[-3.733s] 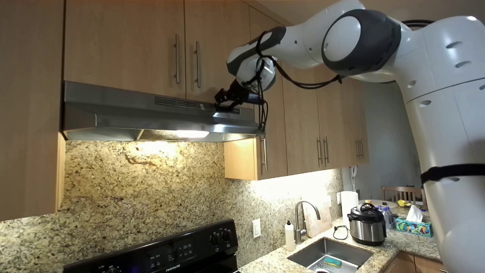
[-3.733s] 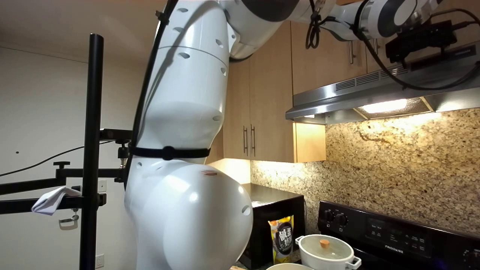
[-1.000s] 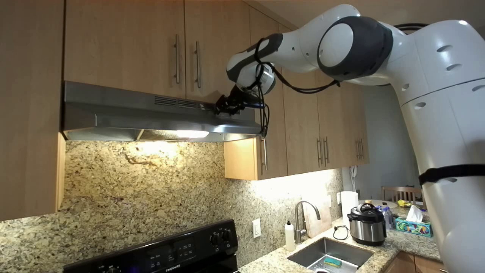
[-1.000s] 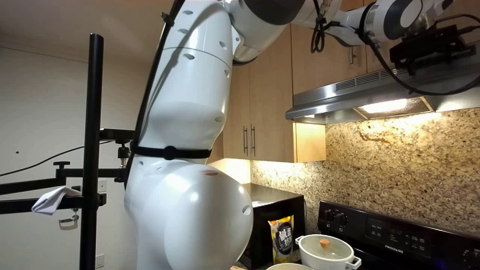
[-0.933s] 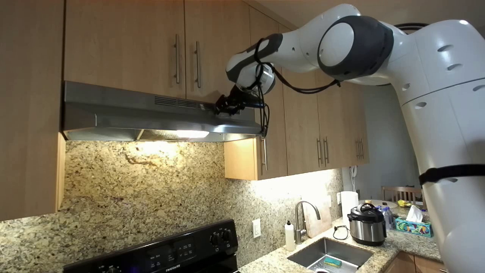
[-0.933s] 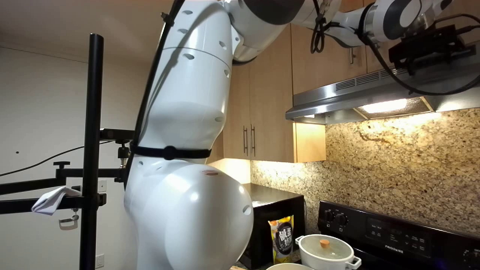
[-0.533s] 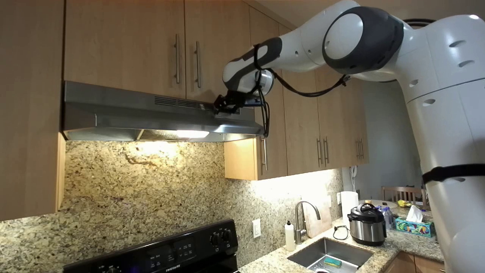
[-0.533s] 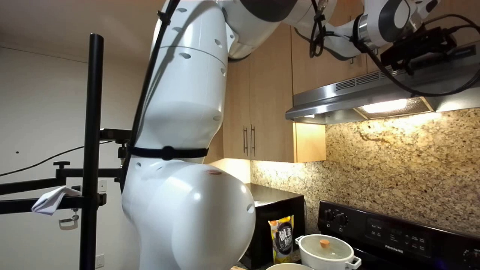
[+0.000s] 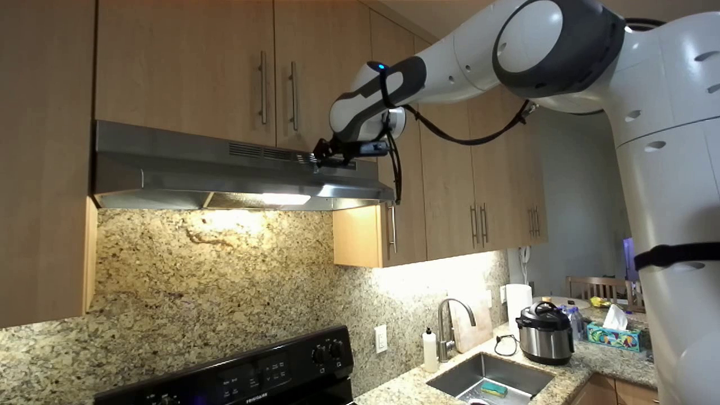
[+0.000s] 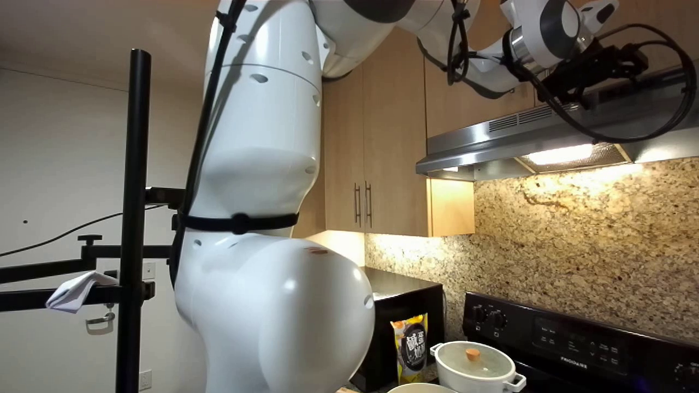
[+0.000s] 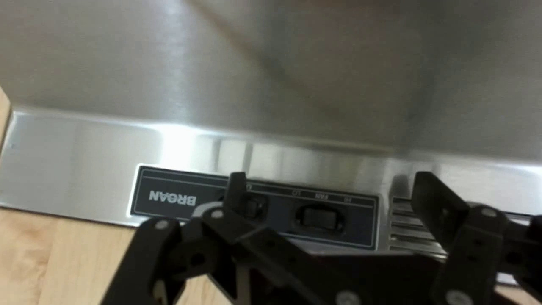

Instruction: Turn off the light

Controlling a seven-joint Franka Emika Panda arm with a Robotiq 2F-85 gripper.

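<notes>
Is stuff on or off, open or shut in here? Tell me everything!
Hood light: on
Gripper: open
Fan switch: can't tell which setting
Switch beside it: partly hidden, can't tell
High cupboards: shut
White pot: covered
Silver cooker: covered
Tissue box: open, tissue poking up
Tap: looks off
Stove: can't tell if it's on

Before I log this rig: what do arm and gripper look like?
White, rounded arm with dark grey joint covers, black cables, a black strap, a small reddish marking and a glowing blue dot. The gripper is black, two-fingered, with silvery screw heads.
</notes>
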